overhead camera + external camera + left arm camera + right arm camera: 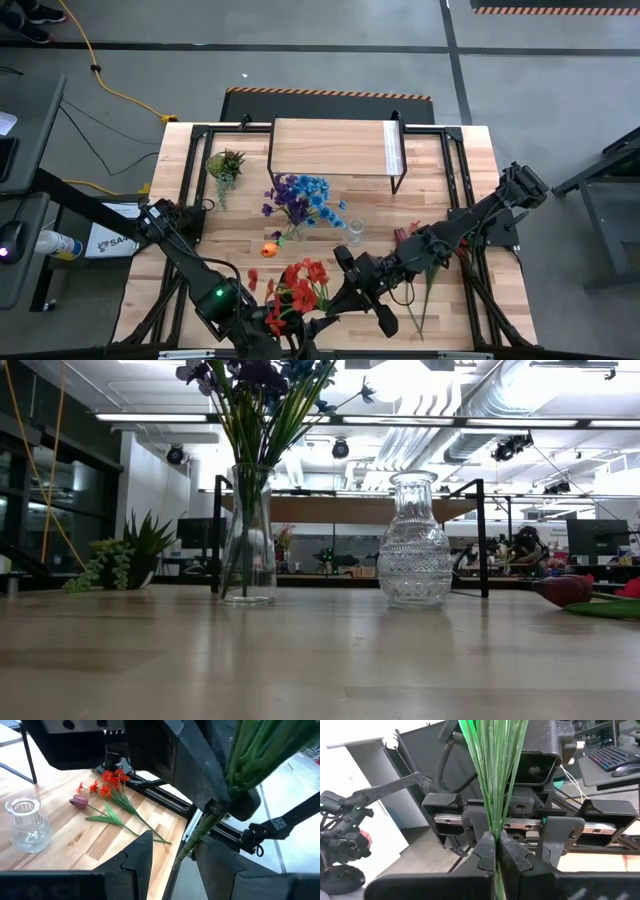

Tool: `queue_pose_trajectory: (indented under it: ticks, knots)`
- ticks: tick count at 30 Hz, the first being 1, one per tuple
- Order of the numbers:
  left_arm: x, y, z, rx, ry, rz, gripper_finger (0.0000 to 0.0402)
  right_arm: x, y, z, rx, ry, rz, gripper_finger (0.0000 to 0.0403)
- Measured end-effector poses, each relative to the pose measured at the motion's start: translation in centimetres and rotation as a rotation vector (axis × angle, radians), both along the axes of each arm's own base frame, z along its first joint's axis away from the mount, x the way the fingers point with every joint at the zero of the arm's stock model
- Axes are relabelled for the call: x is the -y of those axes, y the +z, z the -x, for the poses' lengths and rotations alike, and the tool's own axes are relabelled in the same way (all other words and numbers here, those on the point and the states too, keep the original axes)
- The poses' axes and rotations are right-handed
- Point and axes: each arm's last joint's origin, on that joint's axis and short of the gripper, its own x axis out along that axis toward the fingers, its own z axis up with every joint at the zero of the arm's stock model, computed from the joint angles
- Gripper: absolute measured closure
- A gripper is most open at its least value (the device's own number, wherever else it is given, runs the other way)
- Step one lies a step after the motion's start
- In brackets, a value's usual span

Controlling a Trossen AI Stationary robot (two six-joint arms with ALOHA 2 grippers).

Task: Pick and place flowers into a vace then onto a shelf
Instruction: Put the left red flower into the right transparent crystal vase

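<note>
Meanwhile, the right (333, 305) gripper clamped red flowers (300, 285) at the counter's (450, 200) six o'clock, the empty vase (355, 232) nearby.

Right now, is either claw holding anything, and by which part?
Yes. The right claw is shut on a bunch of red flowers, pinching the green stems. The left claw stands around the same stems.

Open-plan office lab, exposed ceiling ducts (500, 420), strip lights, desks, keyboard (612, 755), concrete floor

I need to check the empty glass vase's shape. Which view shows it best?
The low view: the empty vase stands in full profile. The high view shows it from above; the left wrist view at an angle; the right wrist view doesn't.
</note>
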Motion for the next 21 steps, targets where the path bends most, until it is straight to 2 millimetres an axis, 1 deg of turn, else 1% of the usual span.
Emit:
queue_pose_trajectory:
  ticks: [4, 7, 10, 15, 16, 21]
  knots:
    - [-0.27, 0.28, -0.48, 0.022, -0.003, 0.022, 0.0225, -0.04, 0.0, 0.07, -0.002, 0.023, 0.006, 0.0403]
    - [-0.33, 0.28, -0.53, 0.021, -0.005, 0.021, 0.024, -0.05, -0.05, 0.07, -0.006, 0.029, 0.009, 0.0403]
    - [-0.32, 0.29, -0.53, 0.021, -0.006, 0.022, 0.0273, -0.05, -0.07, 0.08, -0.008, 0.029, 0.011, 0.0403]
    - [-0.29, 0.33, -0.55, 0.02, -0.017, 0.018, 0.0352, -0.02, -0.14, 0.05, -0.014, 0.026, 0.013, 0.0403]
    - [-0.3, 0.35, -0.53, 0.018, -0.021, 0.009, 0.036, -0.02, -0.15, 0.04, -0.016, 0.027, 0.012, 0.0403]
    - [-0.26, 0.53, -0.59, 0.029, -0.032, -0.005, 0.036, -0.02, -0.08, 0.05, -0.01, 0.028, 0.009, 0.0403]
